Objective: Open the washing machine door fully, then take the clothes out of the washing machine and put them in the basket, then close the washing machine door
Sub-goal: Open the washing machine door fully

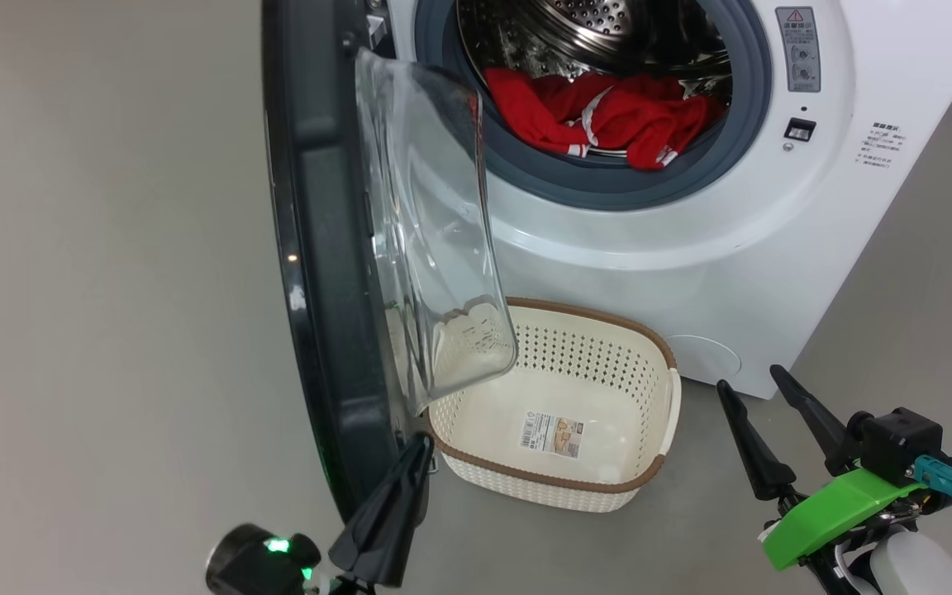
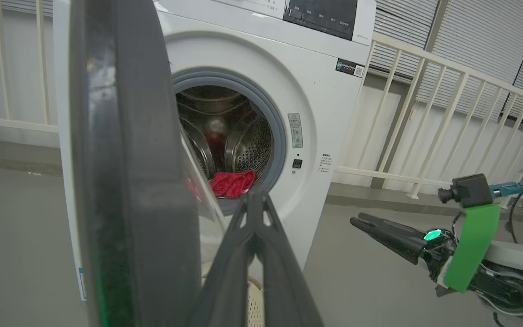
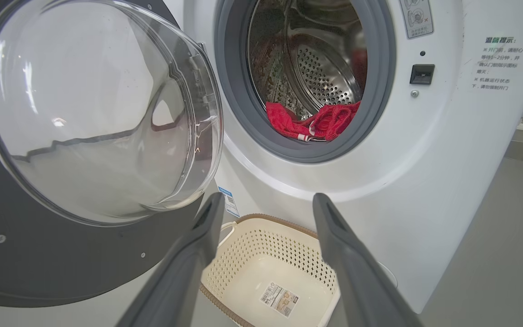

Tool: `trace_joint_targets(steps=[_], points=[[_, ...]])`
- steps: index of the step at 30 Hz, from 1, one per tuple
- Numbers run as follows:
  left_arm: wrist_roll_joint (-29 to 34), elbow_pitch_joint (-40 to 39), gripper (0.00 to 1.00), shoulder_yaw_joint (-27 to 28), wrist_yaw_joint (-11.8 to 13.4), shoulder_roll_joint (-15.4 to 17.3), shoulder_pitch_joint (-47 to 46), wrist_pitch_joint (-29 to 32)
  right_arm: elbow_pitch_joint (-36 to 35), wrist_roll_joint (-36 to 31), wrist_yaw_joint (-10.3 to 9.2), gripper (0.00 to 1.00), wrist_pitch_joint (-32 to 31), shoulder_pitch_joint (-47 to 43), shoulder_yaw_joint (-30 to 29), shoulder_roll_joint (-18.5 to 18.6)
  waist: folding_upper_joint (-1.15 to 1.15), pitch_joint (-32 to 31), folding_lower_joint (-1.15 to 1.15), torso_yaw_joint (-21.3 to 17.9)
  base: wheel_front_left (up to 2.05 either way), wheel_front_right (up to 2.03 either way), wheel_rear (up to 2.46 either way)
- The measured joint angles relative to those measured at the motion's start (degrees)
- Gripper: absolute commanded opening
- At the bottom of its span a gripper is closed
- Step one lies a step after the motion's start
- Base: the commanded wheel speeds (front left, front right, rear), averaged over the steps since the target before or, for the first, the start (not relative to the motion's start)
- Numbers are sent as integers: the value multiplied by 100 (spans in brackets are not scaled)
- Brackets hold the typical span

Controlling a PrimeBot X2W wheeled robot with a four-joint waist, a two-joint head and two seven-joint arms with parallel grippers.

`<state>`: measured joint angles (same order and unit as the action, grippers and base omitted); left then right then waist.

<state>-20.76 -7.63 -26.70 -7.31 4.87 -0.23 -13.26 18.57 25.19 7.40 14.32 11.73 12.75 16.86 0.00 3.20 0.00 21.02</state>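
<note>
The washing machine door [image 1: 319, 248] stands swung out, edge-on to my head view, its clear glass bowl [image 1: 435, 215] bulging toward the washing machine [image 1: 649, 248]. Red clothes [image 1: 608, 116] with white trim lie at the front of the steel drum, partly over the grey ring. The cream basket [image 1: 600, 316] sits on the floor below the opening, holding just its paper label. My left gripper [image 1: 422, 444] is shut on nothing, its tip by the door's lower inner edge. My right gripper [image 1: 749, 378] is open, low at the right, apart from the basket. In the right wrist view its fingers [image 3: 214, 213] frame the basket [image 3: 243, 268].
Grey floor [image 1: 96, 330] spreads to the left and right of the machine. A cream railing [image 2: 425, 113] runs behind and beside the machine in the left wrist view, where the right gripper [image 2: 357, 219] also shows low at the right.
</note>
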Motion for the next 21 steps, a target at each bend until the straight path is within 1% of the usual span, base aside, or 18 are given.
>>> trace_joint_targets(steps=[5,9,18,21], points=[[-188,578,0,-100,0,59,-9,57,0,0,0,100,0,1,10,1,0,-2,0,-5,0,0,0],[-282,898,0,-76,0,59,-53,55,0,0,0,100,0,2,29,1,0,-14,0,-17,0,0,0],[-368,1154,0,46,9,47,-119,16,-5,0,0,100,0,2,30,9,0,-26,0,10,0,0,0],[-374,1161,0,156,91,51,-116,5,-7,-1,0,100,0,1,30,9,0,-36,0,36,0,0,0]])
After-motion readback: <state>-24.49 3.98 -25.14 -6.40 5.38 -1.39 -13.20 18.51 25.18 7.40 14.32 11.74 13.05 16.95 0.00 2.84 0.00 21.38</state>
